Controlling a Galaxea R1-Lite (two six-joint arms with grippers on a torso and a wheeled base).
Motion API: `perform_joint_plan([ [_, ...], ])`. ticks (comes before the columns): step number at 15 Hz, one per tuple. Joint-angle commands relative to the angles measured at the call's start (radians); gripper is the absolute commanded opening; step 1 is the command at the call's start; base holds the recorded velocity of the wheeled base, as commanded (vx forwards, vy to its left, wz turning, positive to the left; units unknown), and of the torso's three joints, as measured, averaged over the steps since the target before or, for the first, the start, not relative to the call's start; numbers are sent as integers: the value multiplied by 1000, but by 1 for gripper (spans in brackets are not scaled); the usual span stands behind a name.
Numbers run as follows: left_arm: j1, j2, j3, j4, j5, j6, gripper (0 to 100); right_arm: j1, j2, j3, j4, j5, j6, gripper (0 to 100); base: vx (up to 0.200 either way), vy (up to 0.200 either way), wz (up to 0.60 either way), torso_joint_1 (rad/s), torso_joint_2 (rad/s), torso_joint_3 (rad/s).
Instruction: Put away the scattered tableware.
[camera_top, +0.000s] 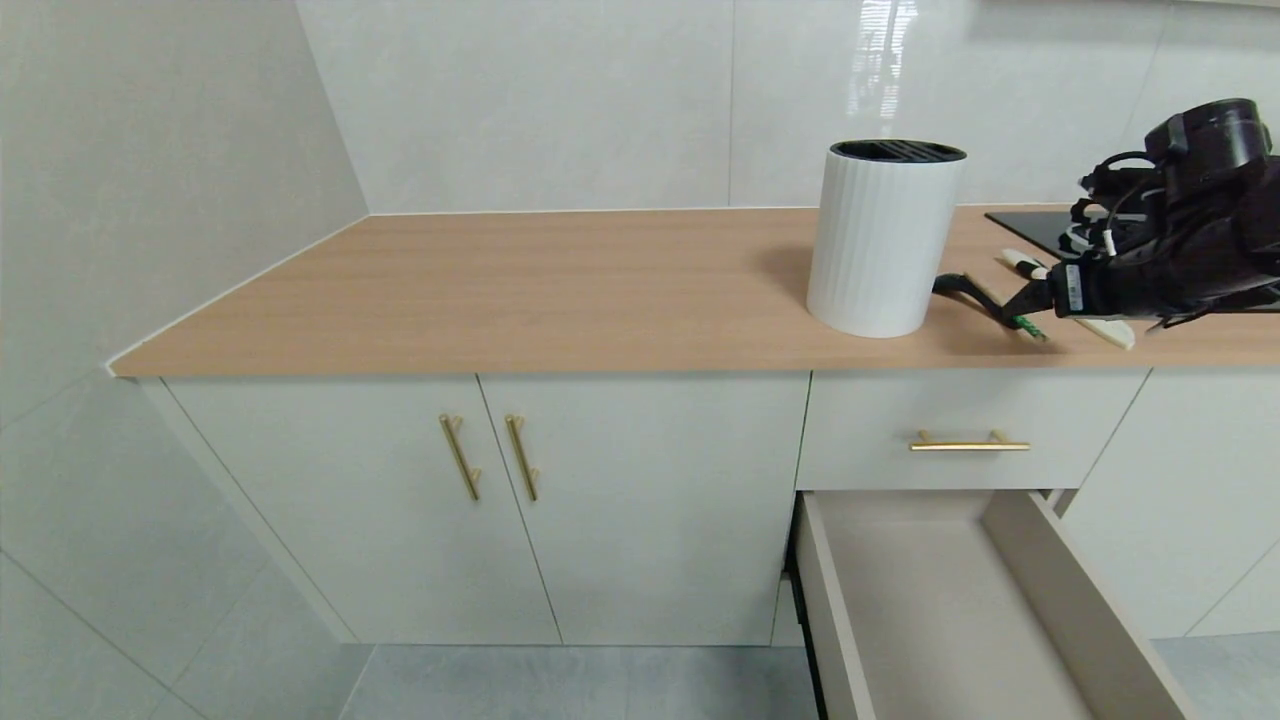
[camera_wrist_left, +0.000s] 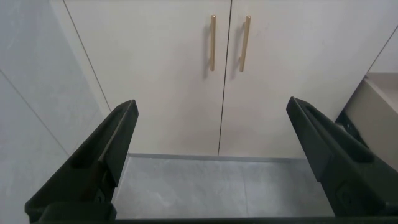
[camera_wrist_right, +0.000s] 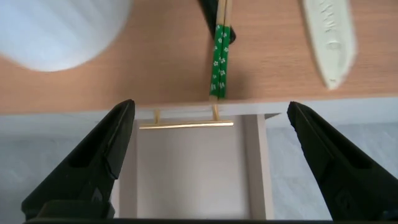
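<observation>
A pair of chopsticks with green patterned ends (camera_top: 1022, 322) (camera_wrist_right: 219, 62) lies on the wooden countertop (camera_top: 560, 290) near its front edge. A cream flat utensil (camera_top: 1103, 329) (camera_wrist_right: 329, 37) lies beside them, and a black utensil (camera_top: 962, 285) rests against the white ribbed holder (camera_top: 885, 240) (camera_wrist_right: 59, 28). My right gripper (camera_top: 1040, 296) (camera_wrist_right: 210, 109) hovers open just above the chopsticks' green ends, with nothing between its fingers. Lower down, my left gripper (camera_wrist_left: 211, 104) is open and empty, facing the cabinet doors (camera_wrist_left: 227, 74).
Below the counter's right part is a shut drawer with a gold handle (camera_top: 968, 443) (camera_wrist_right: 186, 124), and under it an open drawer (camera_top: 930, 590) (camera_wrist_right: 193, 174) stands pulled out. A black cooktop (camera_top: 1040, 228) lies at the back right. Tiled walls close the left side.
</observation>
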Motion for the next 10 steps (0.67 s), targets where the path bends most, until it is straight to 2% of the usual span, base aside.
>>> perform_joint_plan([
  [1,0,1,0,0,0,0,100,1,78,-19,-14,-29,0,100,0,0,0,0,0,0],
  [10,0,1,0,0,0,0,100,-2,144,-24,-146,-38,2,100,0,0,0,0,0,0],
])
